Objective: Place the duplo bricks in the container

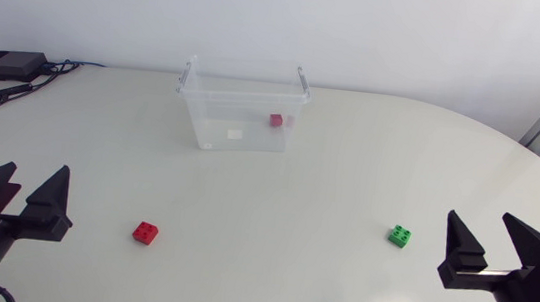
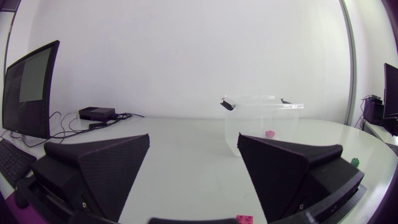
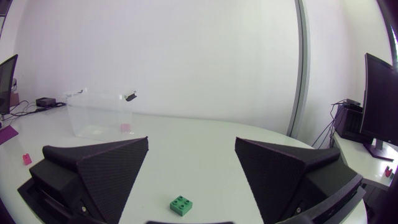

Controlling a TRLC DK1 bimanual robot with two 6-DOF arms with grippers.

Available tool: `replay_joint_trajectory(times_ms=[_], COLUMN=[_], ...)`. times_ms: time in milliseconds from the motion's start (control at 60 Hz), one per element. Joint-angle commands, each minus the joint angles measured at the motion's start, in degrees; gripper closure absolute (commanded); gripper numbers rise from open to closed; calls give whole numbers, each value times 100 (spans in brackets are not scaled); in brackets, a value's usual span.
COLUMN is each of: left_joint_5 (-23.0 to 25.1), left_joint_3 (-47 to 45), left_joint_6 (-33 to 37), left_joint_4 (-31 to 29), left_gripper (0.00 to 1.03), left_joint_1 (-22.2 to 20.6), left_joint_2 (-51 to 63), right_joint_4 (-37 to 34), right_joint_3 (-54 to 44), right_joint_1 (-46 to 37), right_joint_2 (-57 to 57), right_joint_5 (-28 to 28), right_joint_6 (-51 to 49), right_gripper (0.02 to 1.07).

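Note:
A clear plastic container point(image 1: 242, 108) stands at the back middle of the white table, with a small pink brick point(image 1: 276, 121) inside it. A red brick point(image 1: 147, 233) lies front left, just right of my left gripper point(image 1: 35, 187), which is open and empty. A green brick point(image 1: 401, 235) lies front right, just left of my right gripper point(image 1: 483, 226), also open and empty. In the left wrist view the red brick point(image 2: 244, 218) sits low between the fingers, with the container point(image 2: 264, 118) far ahead. In the right wrist view the green brick point(image 3: 181, 205) lies between the open fingers.
A black box point(image 1: 3, 65) with cables sits at the table's back left corner. The table's rounded edge curves in at the far right. Bare tabletop point(image 1: 273, 222) lies between the two bricks and in front of the container.

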Motion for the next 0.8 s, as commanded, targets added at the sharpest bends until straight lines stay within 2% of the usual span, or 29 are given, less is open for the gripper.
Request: replay_joint_trajectory(times_ms=[0, 317, 433, 583, 783], left_joint_5=[-2, -2, -10, -2, -2], left_joint_3=[-110, -49, 197, 769, 1788], left_joint_6=[-56, 5, 5, -56, -100], left_joint_4=[58, 58, -179, -531, -979], left_gripper=[4, 6, 6, 6, 7], left_joint_1=[-61, -61, -70, -211, -351], left_joint_2=[-71, -71, -71, -36, 834], right_joint_4=[5, 14, -109, -487, -803], right_joint_3=[-97, -97, 87, 571, 1494], right_joint_1=[43, 105, 140, 236, 263], right_joint_2=[-30, -38, -38, -12, 638], right_joint_5=[-25, -25, -34, -34, -52], right_joint_6=[6, -64, -64, -64, -64], right_gripper=[6, 6, 6, 6, 6])
